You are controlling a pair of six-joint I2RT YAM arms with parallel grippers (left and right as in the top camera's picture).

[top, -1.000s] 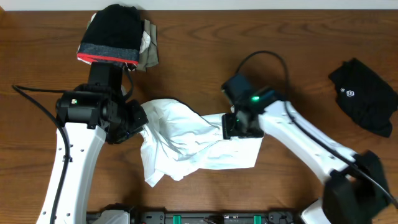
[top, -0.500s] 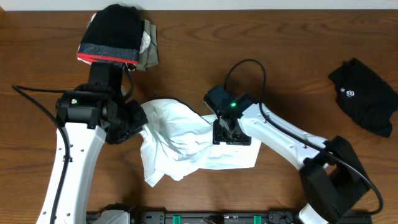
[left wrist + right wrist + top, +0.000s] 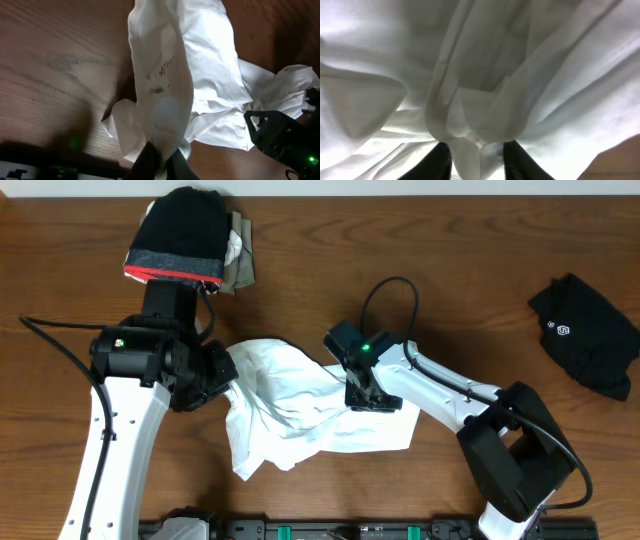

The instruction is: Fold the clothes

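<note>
The white T-shirt [image 3: 300, 415] lies crumpled at the middle of the wooden table. My left gripper [image 3: 225, 377] is shut on its left edge; in the left wrist view the jaws [image 3: 159, 165] pinch a bunched fold of the shirt [image 3: 200, 75]. My right gripper [image 3: 366, 395] sits over the shirt's upper right part. In the right wrist view its fingers [image 3: 477, 160] are closing on a gathered fold of white fabric [image 3: 480, 75] between them. A black garment [image 3: 585, 335] with a small white logo lies at the far right, apart from both grippers.
A pile of folded clothes [image 3: 185, 235], black with a grey and red band over tan cloth, sits at the back left. A black cable [image 3: 50, 335] runs along the left arm. The table's front edge holds the arm bases [image 3: 300, 530].
My right gripper has moved down onto the shirt's upper right part and its arm has swung inward. The left gripper and the rest of the shirt have stayed put.
</note>
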